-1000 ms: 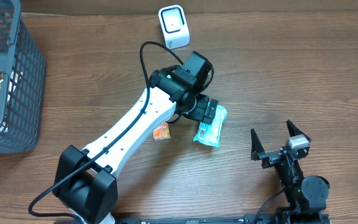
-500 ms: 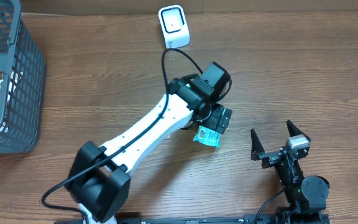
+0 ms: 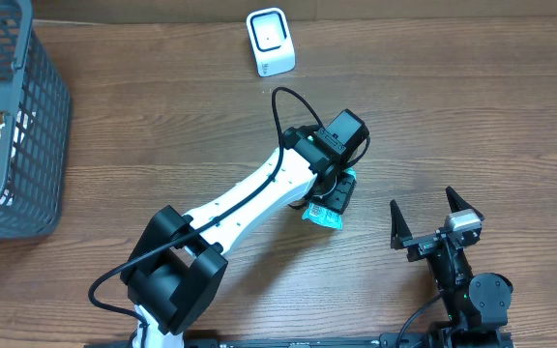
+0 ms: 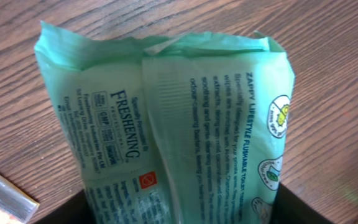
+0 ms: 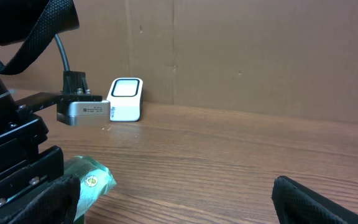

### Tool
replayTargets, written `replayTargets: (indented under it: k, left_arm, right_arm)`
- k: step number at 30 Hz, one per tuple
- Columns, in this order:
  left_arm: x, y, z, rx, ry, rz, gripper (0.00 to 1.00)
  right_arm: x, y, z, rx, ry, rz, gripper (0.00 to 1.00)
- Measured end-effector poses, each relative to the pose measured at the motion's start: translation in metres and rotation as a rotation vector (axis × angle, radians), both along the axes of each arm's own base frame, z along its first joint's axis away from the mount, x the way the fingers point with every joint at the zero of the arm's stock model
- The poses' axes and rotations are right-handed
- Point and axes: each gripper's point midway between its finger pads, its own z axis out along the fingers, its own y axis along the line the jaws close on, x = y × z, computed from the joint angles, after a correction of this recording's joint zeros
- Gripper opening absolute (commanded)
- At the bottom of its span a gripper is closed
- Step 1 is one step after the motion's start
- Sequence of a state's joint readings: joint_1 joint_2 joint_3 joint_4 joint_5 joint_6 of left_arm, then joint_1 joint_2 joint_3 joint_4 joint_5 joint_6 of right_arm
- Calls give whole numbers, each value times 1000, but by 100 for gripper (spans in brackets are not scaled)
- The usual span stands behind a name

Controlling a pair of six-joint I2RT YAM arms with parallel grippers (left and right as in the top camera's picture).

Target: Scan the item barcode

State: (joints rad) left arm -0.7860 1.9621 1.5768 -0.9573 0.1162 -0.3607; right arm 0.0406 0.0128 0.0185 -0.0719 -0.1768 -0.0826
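Lying near the middle of the table (image 3: 472, 116), the green packet (image 4: 179, 124) looks soft, light and slippery, so pinch its sides; the left gripper (image 3: 330, 201) sits around it, squeezing or not I cannot tell.

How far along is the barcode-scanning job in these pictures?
Done: the left gripper is at the green packet on the table. In hand: its fingers flank the packet; grip unconfirmed. Left: lifting it and showing its barcode to the white scanner.
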Motion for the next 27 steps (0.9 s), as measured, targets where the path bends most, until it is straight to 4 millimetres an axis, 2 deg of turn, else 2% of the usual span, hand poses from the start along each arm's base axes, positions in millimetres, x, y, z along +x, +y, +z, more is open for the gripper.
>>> replayTargets:
  k: [3, 11, 18, 20, 27]
  left_arm:
    - [0, 0, 0, 0, 1, 2, 44]
    - [-1, 2, 5, 11, 9, 5, 42]
    - [18, 6, 36, 24, -49, 46, 42]
    - [24, 12, 41, 35, -61, 82, 41]
    - [40, 51, 37, 119, -51, 266, 41]
  right_arm:
    - [0, 0, 0, 0, 0, 0, 100]
    - [0, 0, 0, 0, 0, 0, 100]
    - [0, 0, 0, 0, 0, 0, 100]
    - [0, 0, 0, 0, 0, 0, 100]
    - [0, 0, 0, 0, 1, 0, 100]
